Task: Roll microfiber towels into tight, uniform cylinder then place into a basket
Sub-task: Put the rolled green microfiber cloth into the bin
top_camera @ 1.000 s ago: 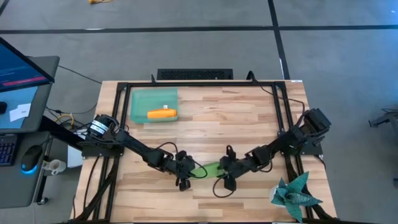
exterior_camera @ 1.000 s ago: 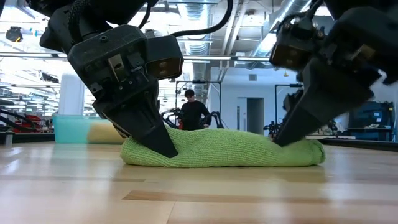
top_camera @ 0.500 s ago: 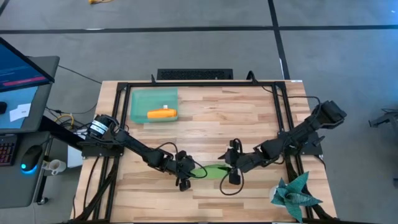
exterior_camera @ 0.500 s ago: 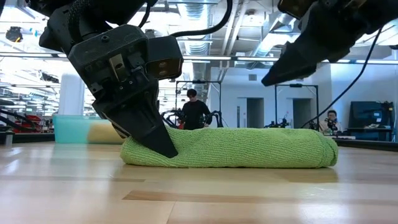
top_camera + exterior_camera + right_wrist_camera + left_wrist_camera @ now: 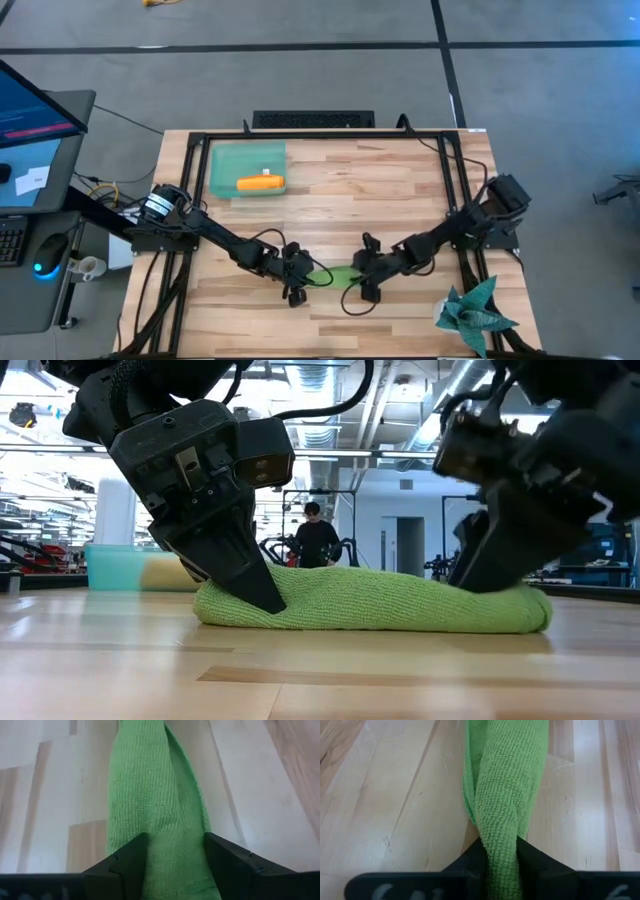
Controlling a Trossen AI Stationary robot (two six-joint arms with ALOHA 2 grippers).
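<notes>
Two grippers: both sit at the ends of the green towel roll (image 5: 370, 600), low on the table's near middle.
Left gripper (image 5: 499, 865): pinches one end tight.
Right gripper (image 5: 172, 865): was lifted away, now back down, fingers spread around the other end.
Meaning: probably still shaping the roll.
Far: basket (image 5: 225, 160) holds the orange roll (image 5: 260, 183).
</notes>
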